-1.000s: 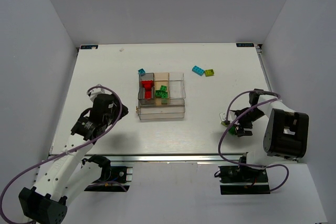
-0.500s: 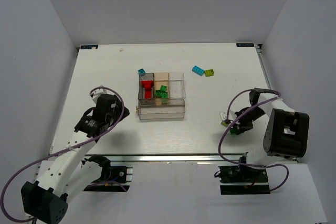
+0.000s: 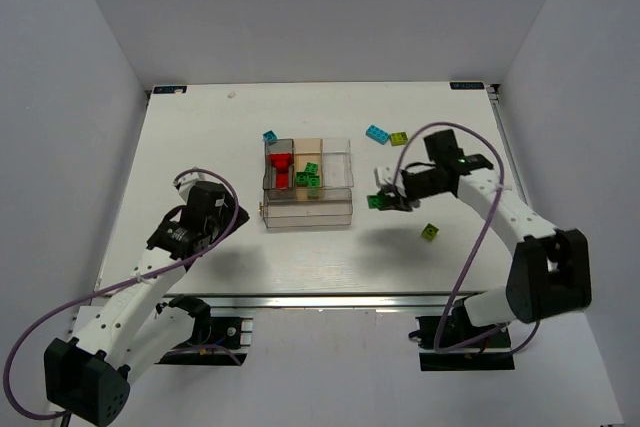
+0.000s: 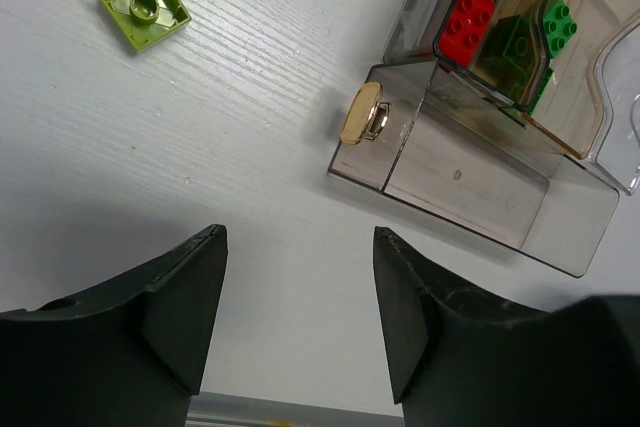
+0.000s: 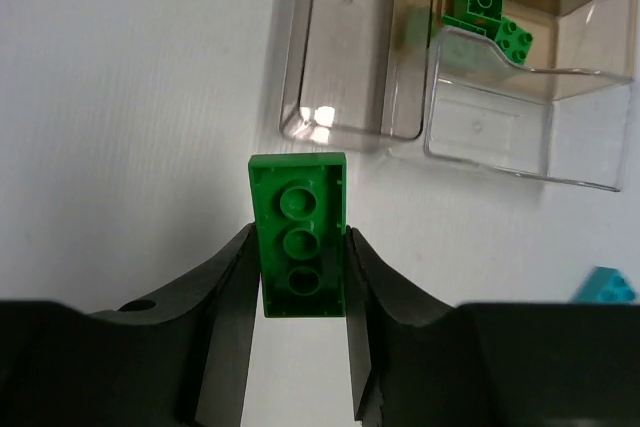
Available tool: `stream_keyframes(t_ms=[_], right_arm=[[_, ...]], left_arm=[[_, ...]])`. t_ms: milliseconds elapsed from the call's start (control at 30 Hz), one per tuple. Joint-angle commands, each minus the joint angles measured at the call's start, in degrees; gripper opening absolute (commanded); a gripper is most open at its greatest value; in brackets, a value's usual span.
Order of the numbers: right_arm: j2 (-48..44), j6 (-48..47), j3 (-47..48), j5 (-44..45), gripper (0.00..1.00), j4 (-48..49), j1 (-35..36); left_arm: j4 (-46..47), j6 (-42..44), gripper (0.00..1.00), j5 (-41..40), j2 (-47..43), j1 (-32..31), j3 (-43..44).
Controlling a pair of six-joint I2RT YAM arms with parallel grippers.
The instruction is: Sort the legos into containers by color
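My right gripper (image 5: 298,237) is shut on a green lego (image 5: 298,232), held underside up above the table. In the top view this lego (image 3: 376,201) hangs just right of the clear divided containers (image 3: 340,209). Inside them lie red legos (image 3: 281,165) and green legos (image 3: 308,178). My left gripper (image 4: 300,239) is open and empty, low over the table left of the box (image 4: 470,192). A lime-yellow plate (image 4: 142,3) lies ahead of it to the left. Red (image 4: 468,19) and green (image 4: 558,22) bricks show through the box wall.
Loose on the table are a cyan brick (image 3: 269,136) at the box's far left corner, a cyan brick (image 3: 377,133) beside a lime one (image 3: 399,138) at the back right, and a lime brick (image 3: 430,232) near the right arm. A gold latch (image 4: 362,114) sticks out of the box.
The right arm has swung from the near right edge up and left towards the box, carrying the green brick; a lime brick now lies uncovered behind it. The left arm barely shifted.
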Motion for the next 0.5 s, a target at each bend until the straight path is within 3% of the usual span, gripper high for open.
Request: stream_keyframes(t_ms=[0, 67, 100, 167, 333, 467], right_arm=[[7.45, 41.30, 8.07, 0.98, 0.00, 29.41, 6.90], [17.54, 55.08, 17.49, 4.15, 0.00, 27.96, 11.64], [20.40, 58.21, 26.59, 5.21, 0.00, 25.43, 12.62], [25.67, 66.45, 33.42, 9.24, 0.00, 25.23, 16.21], [39.57, 75.46, 51.16, 17.43, 0.00, 19.18, 20.44], [41.78, 75.12, 48.75, 22.61, 0.11, 21.09, 22.91]], left_arm=[[0.89, -1.51, 0.70, 0.24, -0.37, 0.13, -0.19], [0.19, -2.38, 0.70, -0.54, -0.54, 0.13, -0.01], [-0.60, -2.56, 0.70, -0.81, -0.63, 0.13, 0.42], [-1.66, -3.09, 0.73, -2.30, -0.46, 0.13, 0.95], [-4.47, -5.11, 0.86, -4.59, 0.68, 0.13, 2.71], [-6.58, -7.40, 0.92, -6.61, 3.66, 0.66, 4.90]])
